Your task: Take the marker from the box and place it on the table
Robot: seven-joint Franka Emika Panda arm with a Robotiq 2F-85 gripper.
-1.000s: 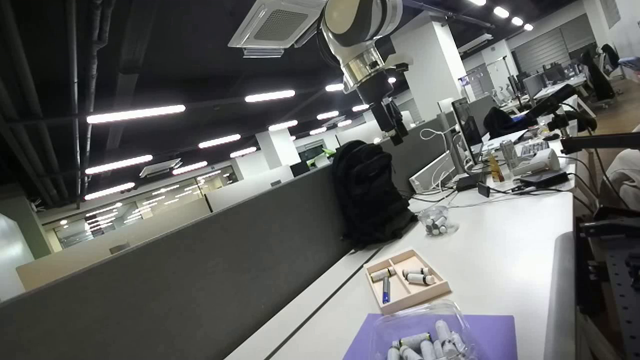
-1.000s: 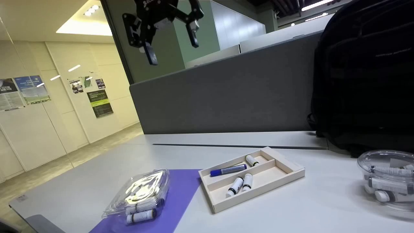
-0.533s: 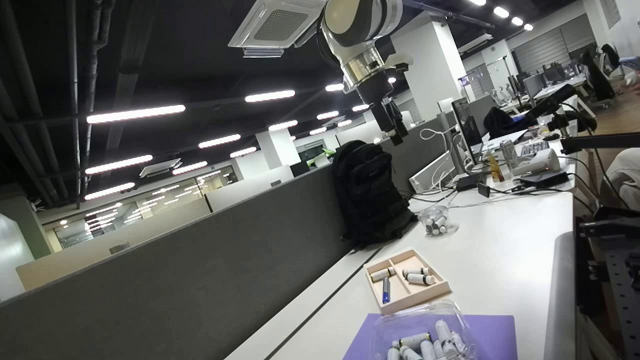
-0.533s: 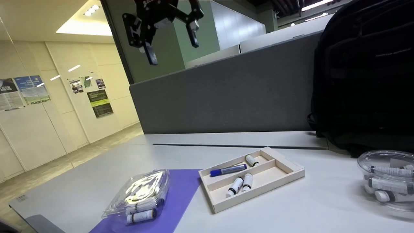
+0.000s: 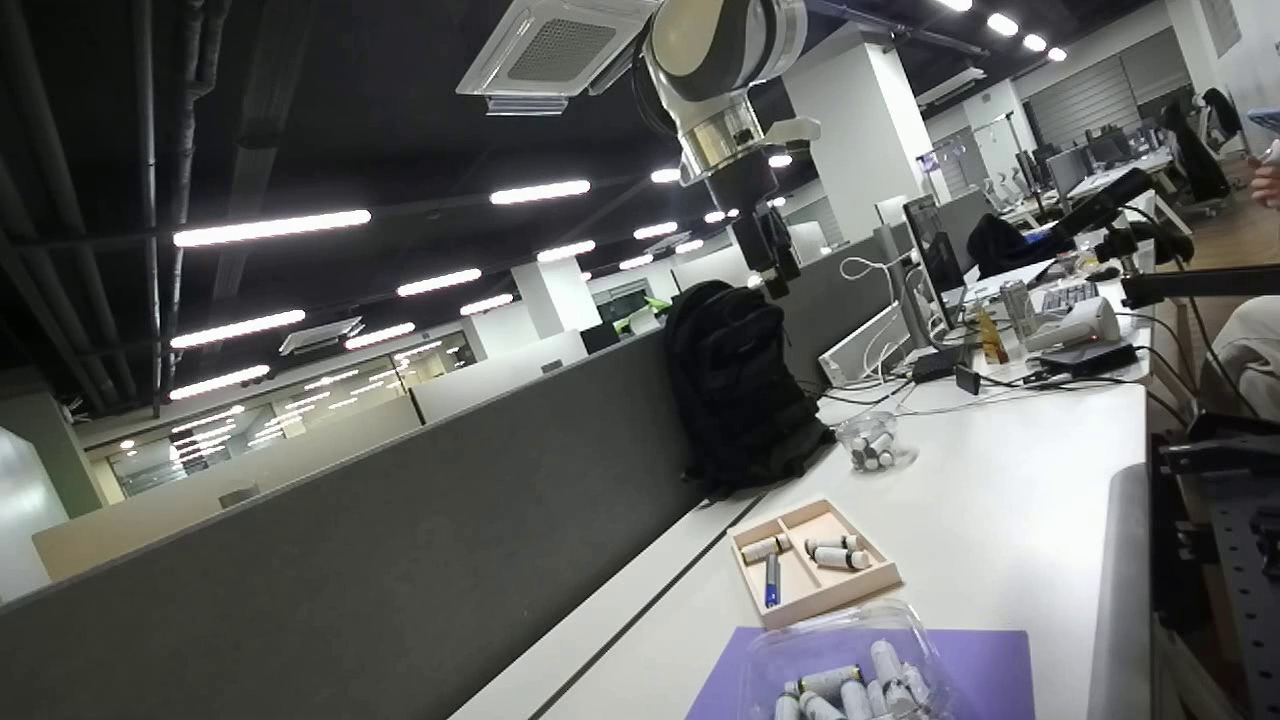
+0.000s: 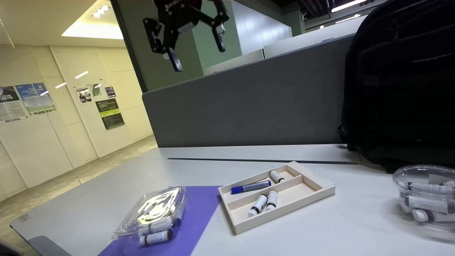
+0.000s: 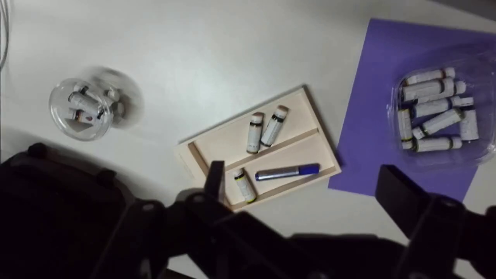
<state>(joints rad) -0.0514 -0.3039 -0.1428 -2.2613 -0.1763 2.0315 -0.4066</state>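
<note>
The marker, silver with a blue cap, lies in one compartment of the tan box, beside a white vial. The marker shows in both exterior views (image 5: 772,582) (image 6: 251,187) and in the wrist view (image 7: 286,172). The shallow divided box (image 6: 284,219) stands on the white table (image 6: 355,220); it also shows in the wrist view (image 7: 294,155). Two more white vials (image 7: 254,133) lie in its other compartment. My gripper (image 6: 199,59) is open and empty, high above the table. In the wrist view its fingers (image 7: 302,170) are wide apart, with the marker seen between them from above.
A clear container of white vials (image 7: 438,112) stands on a purple mat (image 7: 356,155) beside the box. A round clear tub with vials (image 6: 426,199) stands on the box's other side. A black backpack (image 5: 740,390) leans on the grey partition (image 6: 249,106).
My gripper has shifted a little sideways, to the right in an exterior view, and stays high and open. A person's hand has come into view at an edge. The marker and box have not moved.
</note>
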